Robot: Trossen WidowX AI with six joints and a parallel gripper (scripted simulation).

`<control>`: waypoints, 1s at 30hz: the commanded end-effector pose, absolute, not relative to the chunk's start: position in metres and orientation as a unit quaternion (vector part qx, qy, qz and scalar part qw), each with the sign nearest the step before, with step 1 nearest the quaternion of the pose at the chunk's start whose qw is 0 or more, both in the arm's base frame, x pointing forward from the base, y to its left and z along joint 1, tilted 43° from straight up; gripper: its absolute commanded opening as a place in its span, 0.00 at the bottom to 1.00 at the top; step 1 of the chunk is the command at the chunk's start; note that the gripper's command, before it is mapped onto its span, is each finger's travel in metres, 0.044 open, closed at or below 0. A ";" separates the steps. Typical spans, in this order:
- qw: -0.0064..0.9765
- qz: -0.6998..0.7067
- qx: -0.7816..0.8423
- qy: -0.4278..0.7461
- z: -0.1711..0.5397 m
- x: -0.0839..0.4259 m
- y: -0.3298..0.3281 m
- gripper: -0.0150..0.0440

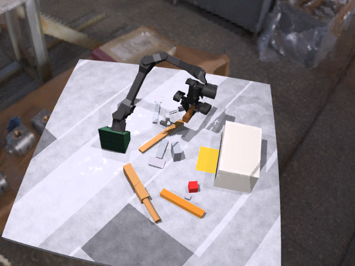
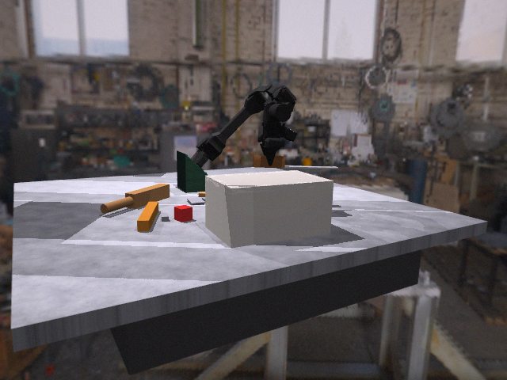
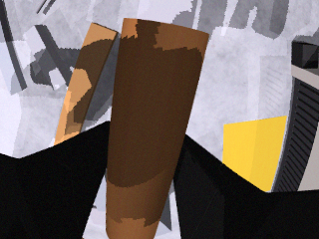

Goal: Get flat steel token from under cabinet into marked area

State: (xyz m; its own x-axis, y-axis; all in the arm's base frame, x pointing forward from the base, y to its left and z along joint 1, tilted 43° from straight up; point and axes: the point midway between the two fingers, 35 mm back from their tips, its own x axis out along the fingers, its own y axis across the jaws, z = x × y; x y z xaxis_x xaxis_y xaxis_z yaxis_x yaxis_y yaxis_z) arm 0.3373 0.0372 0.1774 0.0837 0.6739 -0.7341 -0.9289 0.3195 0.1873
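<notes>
"What's the hand got?"

"The gripper point(image 1: 191, 108) point(image 2: 270, 161) point(image 3: 144, 134) is clenched around a thick brown handle point(image 1: 187, 114) point(image 2: 257, 161) point(image 3: 155, 100), toward the far side, over the table point(image 1: 57, 185) point(image 2: 123, 282) point(image 3: 224, 75)."

"And the token?"

"I can't see it. Presumably under the cabinet point(image 1: 241, 148) point(image 2: 282, 212) point(image 3: 310, 119), at the right. Flat steel: stiff, hardly fragile, probably small but dense, and likely to slide."

"Where would you take it?"

"Not by pinching. I'd catch its back edge with a tool and draw it low onto the yellow area point(image 1: 207, 159) point(image 3: 254, 149), left of the cabinet."

"Surface?"

"Pale, mottled, marble-like, striped with light and shadow; a glint could mislead."

"Room?"

"A blurred workshop, bright windows point(image 2: 303, 28) beyond."
</notes>
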 end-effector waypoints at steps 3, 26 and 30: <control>0.720 0.560 -0.173 0.370 0.176 0.336 0.031 0.25; 0.717 0.565 -0.184 0.364 0.146 0.322 0.001 0.25; 0.717 0.565 -0.184 0.363 0.141 0.319 -0.004 0.25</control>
State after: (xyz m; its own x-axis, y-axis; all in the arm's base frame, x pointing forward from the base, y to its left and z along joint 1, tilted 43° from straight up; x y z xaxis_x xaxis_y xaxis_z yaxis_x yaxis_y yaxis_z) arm 0.3209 0.0037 0.1451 0.0865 0.6760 -0.7318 -0.9461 0.2859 0.1523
